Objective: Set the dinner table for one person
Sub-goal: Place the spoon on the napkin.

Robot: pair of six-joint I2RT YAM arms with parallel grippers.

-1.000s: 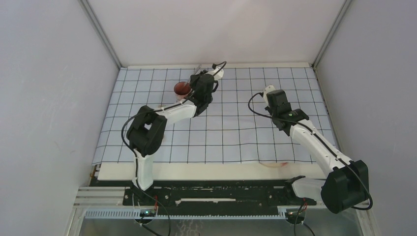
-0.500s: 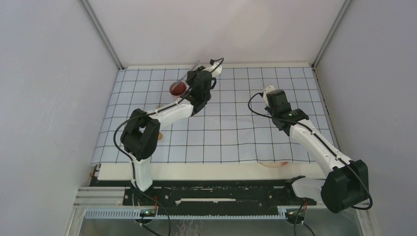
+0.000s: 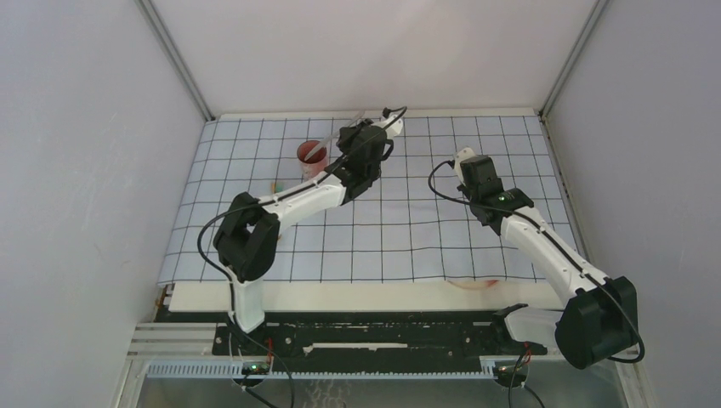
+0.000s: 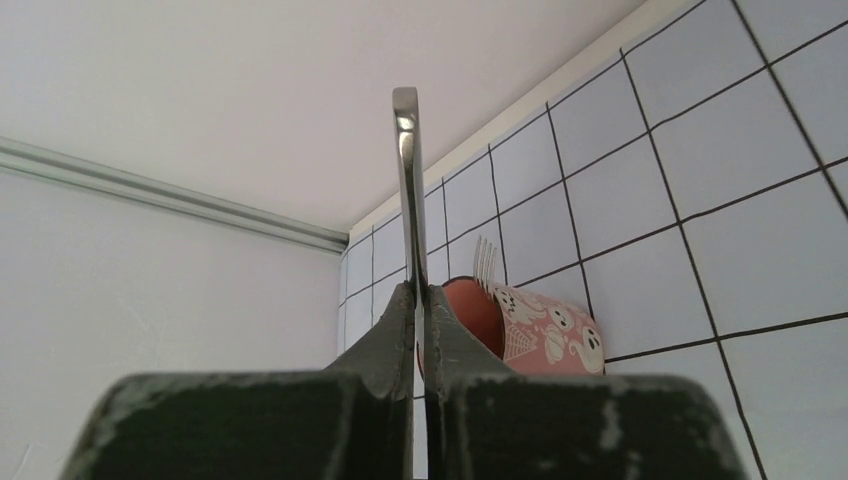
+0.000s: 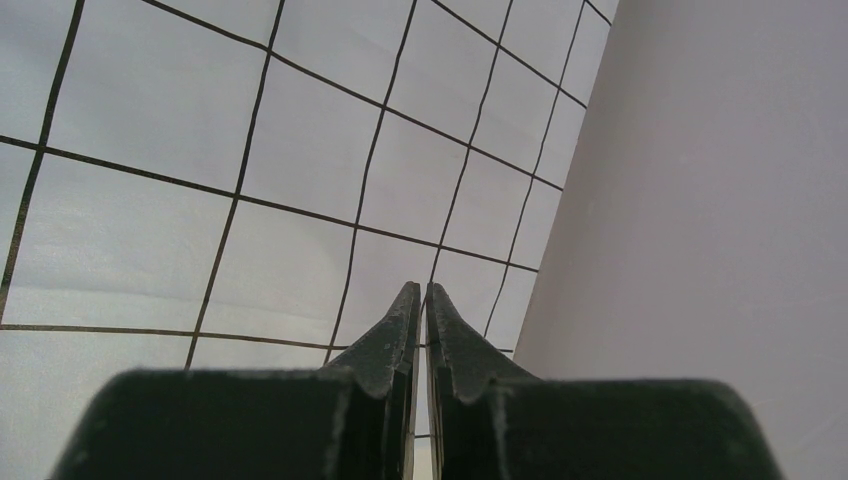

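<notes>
My left gripper (image 3: 364, 138) is shut on the thin handle of a metal utensil (image 4: 405, 150), which stands edge-on above my fingertips (image 4: 418, 290); its working end is hidden. It hovers just right of a pink cup with ghost prints (image 3: 312, 158), also in the left wrist view (image 4: 545, 328), with a fork (image 4: 485, 262) standing in it. My right gripper (image 3: 466, 158) is shut and empty over the right side of the cloth, also in the right wrist view (image 5: 421, 291). The cream-white dinner table (image 3: 340, 295) shows bare at the near edge.
A pale-blue cloth with a black grid (image 3: 383, 217) covers most of the table. A small orange thing (image 3: 274, 185) lies on it at the left. A pinkish-orange shape (image 3: 476, 285) lies at the cloth's front edge. Walls close in on the left, right and back.
My left gripper has moved right, away from above the cup, with the metal utensil still in it. The right arm has not moved.
</notes>
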